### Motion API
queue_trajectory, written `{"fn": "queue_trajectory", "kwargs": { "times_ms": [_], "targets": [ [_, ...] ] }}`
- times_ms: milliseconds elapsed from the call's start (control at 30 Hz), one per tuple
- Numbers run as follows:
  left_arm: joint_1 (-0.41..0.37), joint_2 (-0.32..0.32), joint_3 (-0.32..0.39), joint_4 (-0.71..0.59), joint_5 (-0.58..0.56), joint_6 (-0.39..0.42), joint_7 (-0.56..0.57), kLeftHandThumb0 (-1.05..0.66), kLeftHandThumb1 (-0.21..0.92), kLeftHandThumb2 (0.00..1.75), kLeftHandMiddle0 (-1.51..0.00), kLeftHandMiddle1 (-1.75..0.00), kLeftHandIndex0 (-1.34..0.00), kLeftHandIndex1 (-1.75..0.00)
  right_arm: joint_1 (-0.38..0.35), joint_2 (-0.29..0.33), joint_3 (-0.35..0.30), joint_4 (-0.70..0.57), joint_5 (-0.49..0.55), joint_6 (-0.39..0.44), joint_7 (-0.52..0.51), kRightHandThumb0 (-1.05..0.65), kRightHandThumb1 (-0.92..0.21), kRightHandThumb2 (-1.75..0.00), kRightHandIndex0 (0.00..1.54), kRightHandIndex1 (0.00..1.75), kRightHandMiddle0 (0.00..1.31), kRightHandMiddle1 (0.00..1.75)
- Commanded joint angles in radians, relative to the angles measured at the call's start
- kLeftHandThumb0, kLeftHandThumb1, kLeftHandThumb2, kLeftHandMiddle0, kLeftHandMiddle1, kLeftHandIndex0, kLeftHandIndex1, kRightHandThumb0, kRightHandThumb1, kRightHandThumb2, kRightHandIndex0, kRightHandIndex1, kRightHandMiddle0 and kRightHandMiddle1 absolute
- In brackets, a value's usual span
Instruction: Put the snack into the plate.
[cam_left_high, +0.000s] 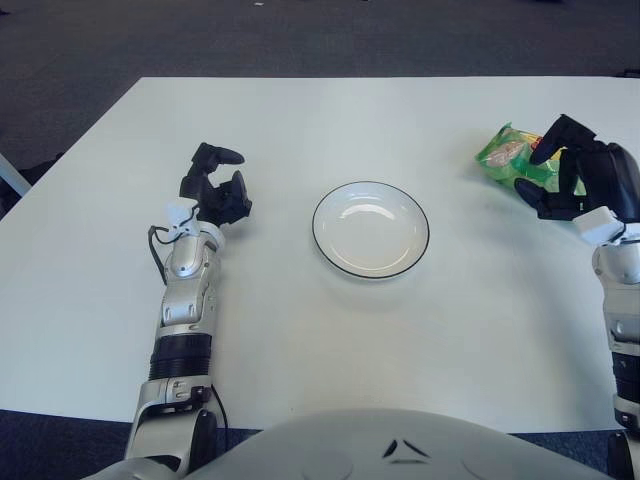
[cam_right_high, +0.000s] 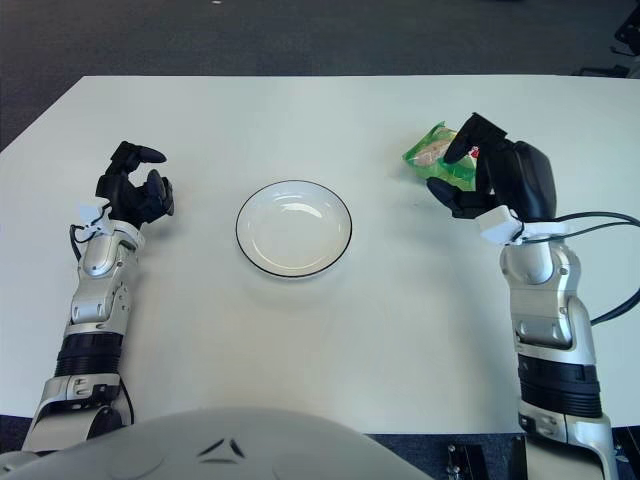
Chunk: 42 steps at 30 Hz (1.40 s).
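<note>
A green snack bag (cam_right_high: 432, 155) lies on the white table at the right. My right hand (cam_right_high: 462, 165) is above its near right end. The fingers (cam_right_high: 468, 132) curl over the bag's top edge and the thumb is above its lower edge, but the hand does not hold the bag. The bag appears to be still on the table. A white plate with a dark rim (cam_right_high: 243, 247) stands empty in the middle of the table, left of the snack. My left hand (cam_right_high: 138, 178) shows left of the plate, its fingers relaxed and holding nothing.
The white table (cam_right_high: 330, 360) reaches the dark carpet at the back. A cable (cam_right_high: 600, 225) runs from my right wrist off to the right. Nothing lies on the table between the snack and the plate.
</note>
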<state>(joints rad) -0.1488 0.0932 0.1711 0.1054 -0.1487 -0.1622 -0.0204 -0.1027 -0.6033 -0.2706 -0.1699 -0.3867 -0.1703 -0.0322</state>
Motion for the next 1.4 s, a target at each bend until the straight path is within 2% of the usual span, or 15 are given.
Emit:
{"fn": "queue_trajectory", "kwargs": {
  "times_ms": [0, 67, 100, 200, 333, 400, 433, 467, 500, 567, 600, 733, 833, 933, 1367],
  "targets": [
    [0.138, -0.074, -0.017, 0.098, -0.001, -0.015, 0.006, -0.41, 0.56, 1.02, -1.32, -1.75, -0.42, -1.75, -0.032, -0.037, -0.017, 0.021, -0.006, 0.016, 0.021, -0.22, -0.37, -1.24, 0.82, 1.75, 0.46, 1.72],
    [0.138, -0.075, -0.019, 0.094, 0.006, -0.007, 0.017, -0.41, 0.56, 1.01, -1.32, -1.75, -0.42, -1.75, -0.056, -0.065, -0.027, 0.038, -0.012, 0.03, 0.028, -0.1, -0.36, -1.24, 0.67, 1.67, 0.45, 1.74],
    [0.138, -0.076, -0.02, 0.093, 0.009, -0.003, 0.022, -0.41, 0.56, 1.01, -1.32, -1.75, -0.42, -1.75, -0.067, -0.079, -0.032, 0.047, -0.015, 0.038, 0.033, -0.1, -0.36, -1.24, 0.67, 1.67, 0.45, 1.74],
    [0.138, -0.077, -0.02, 0.091, 0.009, 0.005, 0.028, -0.41, 0.56, 1.01, -1.32, -1.75, -0.42, -1.75, -0.085, -0.11, -0.04, 0.063, -0.018, 0.052, 0.045, -0.03, -0.47, -1.09, 0.51, 1.57, 0.43, 1.74],
    [0.143, -0.076, -0.023, 0.087, 0.009, 0.004, 0.03, -0.4, 0.56, 1.01, -1.31, -1.75, -0.42, -1.75, -0.094, -0.14, -0.041, 0.078, -0.031, 0.064, 0.051, -0.01, -0.6, -0.92, 0.41, 1.56, 0.34, 1.75],
    [0.143, -0.074, -0.024, 0.086, 0.01, 0.005, 0.032, -0.4, 0.56, 1.01, -1.31, -1.75, -0.42, -1.75, -0.105, -0.16, -0.037, 0.102, -0.046, 0.059, 0.05, -0.01, -0.67, -0.83, 0.37, 1.57, 0.27, 1.75],
    [0.143, -0.074, -0.025, 0.085, 0.011, 0.005, 0.032, -0.4, 0.56, 1.01, -1.31, -1.75, -0.41, -1.75, -0.112, -0.171, -0.033, 0.115, -0.054, 0.056, 0.049, -0.13, -0.77, -0.7, 0.28, 1.54, 0.23, 1.75],
    [0.143, -0.073, -0.025, 0.085, 0.012, 0.006, 0.033, -0.4, 0.56, 1.01, -1.31, -1.75, -0.41, -1.75, -0.115, -0.185, -0.028, 0.125, -0.063, 0.048, 0.052, -0.18, -0.8, -0.67, 0.25, 1.52, 0.23, 1.75],
    [0.143, -0.072, -0.025, 0.085, 0.012, 0.008, 0.033, -0.4, 0.56, 1.01, -1.3, -1.75, -0.41, -1.75, -0.116, -0.203, -0.022, 0.136, -0.065, 0.036, 0.064, -0.29, -0.82, -0.64, 0.2, 1.37, 0.18, 1.61],
    [0.143, -0.072, -0.025, 0.085, 0.011, 0.01, 0.033, -0.4, 0.56, 1.01, -1.3, -1.75, -0.41, -1.75, -0.122, -0.238, -0.003, 0.163, -0.068, 0.005, 0.09, -0.58, -0.83, -0.63, 0.08, 0.7, 0.07, 1.08],
    [0.143, -0.071, -0.025, 0.086, 0.01, 0.01, 0.032, -0.4, 0.56, 1.01, -1.3, -1.75, -0.42, -1.75, -0.126, -0.254, 0.008, 0.178, -0.071, -0.01, 0.1, -0.7, -0.86, -0.59, 0.05, 0.45, 0.05, 0.81],
    [0.142, -0.069, -0.024, 0.092, 0.011, 0.005, 0.032, -0.4, 0.56, 1.01, -1.3, -1.75, -0.42, -1.75, -0.164, -0.318, 0.069, 0.289, -0.107, -0.079, 0.127, -0.94, -0.91, -0.62, 0.01, 0.09, 0.01, 0.3],
    [0.141, -0.07, -0.023, 0.097, 0.011, 0.001, 0.033, -0.4, 0.56, 1.01, -1.3, -1.75, -0.42, -1.75, -0.212, -0.344, 0.117, 0.423, -0.132, -0.138, 0.111, -1.01, -0.92, -0.7, 0.0, 0.03, 0.0, 0.1],
    [0.139, -0.07, -0.021, 0.1, 0.01, 0.001, 0.032, -0.4, 0.56, 1.01, -1.3, -1.75, -0.42, -1.75, -0.243, -0.352, 0.143, 0.499, -0.142, -0.172, 0.092, -1.04, -0.92, -0.76, 0.0, 0.01, 0.0, 0.03],
    [0.135, -0.066, -0.021, 0.117, 0.011, -0.013, 0.026, -0.4, 0.56, 1.01, -1.29, -1.75, -0.42, -1.75, -0.315, -0.352, 0.184, 0.612, -0.098, -0.199, 0.132, -1.05, -0.92, -0.81, 0.0, 0.0, 0.0, 0.0]
  ]
}}
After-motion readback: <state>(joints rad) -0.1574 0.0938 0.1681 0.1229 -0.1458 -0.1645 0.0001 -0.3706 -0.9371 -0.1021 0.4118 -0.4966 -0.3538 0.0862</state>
